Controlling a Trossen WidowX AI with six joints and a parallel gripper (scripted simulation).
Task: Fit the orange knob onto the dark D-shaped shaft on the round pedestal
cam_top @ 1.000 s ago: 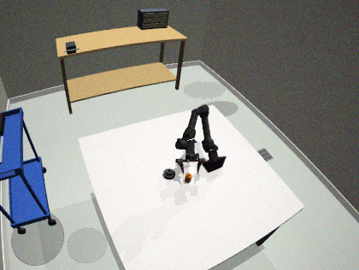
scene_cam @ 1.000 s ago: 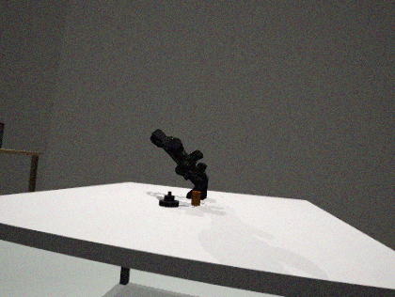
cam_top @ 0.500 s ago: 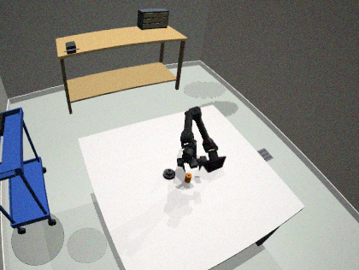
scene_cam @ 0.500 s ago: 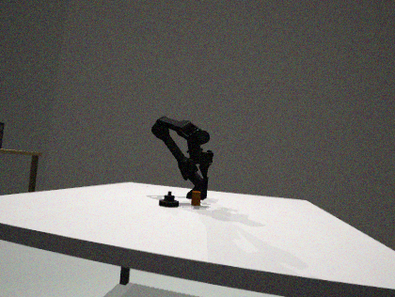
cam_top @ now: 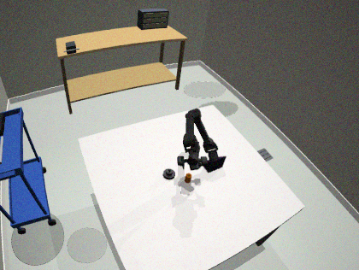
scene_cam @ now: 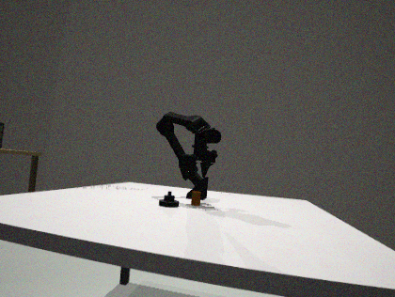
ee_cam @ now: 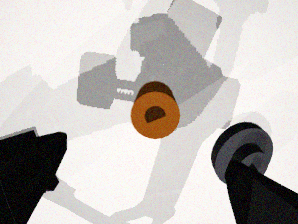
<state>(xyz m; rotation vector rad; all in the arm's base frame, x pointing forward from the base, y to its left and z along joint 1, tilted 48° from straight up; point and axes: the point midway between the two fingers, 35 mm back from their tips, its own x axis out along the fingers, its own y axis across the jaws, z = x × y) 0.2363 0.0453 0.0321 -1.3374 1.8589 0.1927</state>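
The orange knob (cam_top: 188, 178) (scene_cam: 196, 198) (ee_cam: 155, 131) stands upright on the white table, its D-shaped hole facing up. In the wrist view the hole's flat side is at its lower edge, slightly tilted. The round dark pedestal (cam_top: 166, 175) (scene_cam: 168, 204) (ee_cam: 224, 145) stands a short way from the knob, to its left in the top and exterior views, with the short shaft (scene_cam: 169, 194) upright at its middle. My gripper (ee_cam: 148, 157) is wide open and empty, above the table and clear of the knob. Its right finger covers part of the pedestal and shaft in the wrist view.
The white table (cam_top: 141, 149) (scene_cam: 103, 235) carries the arm, whose base is behind the knob in the exterior view. Arm shadows fall around the knob. A wooden workbench (cam_top: 107, 40) and a blue cart (cam_top: 32, 188) stand on the floor away from the table.
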